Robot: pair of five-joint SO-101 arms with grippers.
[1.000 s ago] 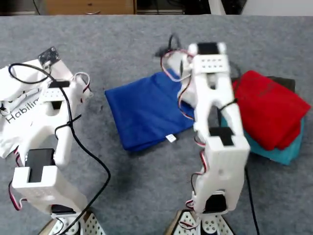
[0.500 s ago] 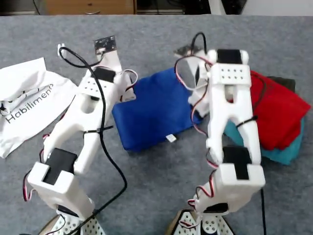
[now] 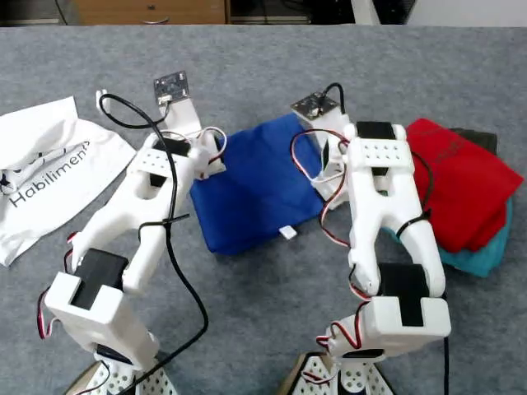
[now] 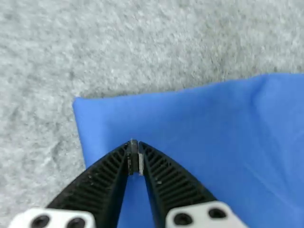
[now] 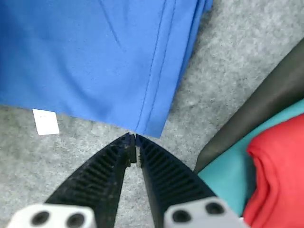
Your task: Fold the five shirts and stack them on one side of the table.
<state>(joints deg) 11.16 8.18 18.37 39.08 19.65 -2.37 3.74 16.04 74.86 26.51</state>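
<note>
A folded blue shirt lies in the middle of the grey table. My left gripper is shut, its tips resting over the blue shirt just inside a corner of it. My right gripper is also shut, at the table beside another corner of the blue shirt. In the high view the left arm stands at the shirt's left edge and the right arm at its right edge. A white printed shirt lies spread at the far left.
At the right a red shirt sits on a teal one and a black one. The same stack shows as red, teal and black close to my right gripper. A white tag sticks out.
The left arm swung from over the white shirt across to the blue shirt's left edge. The right arm shifted a little right, then settled at the shirt's right edge.
</note>
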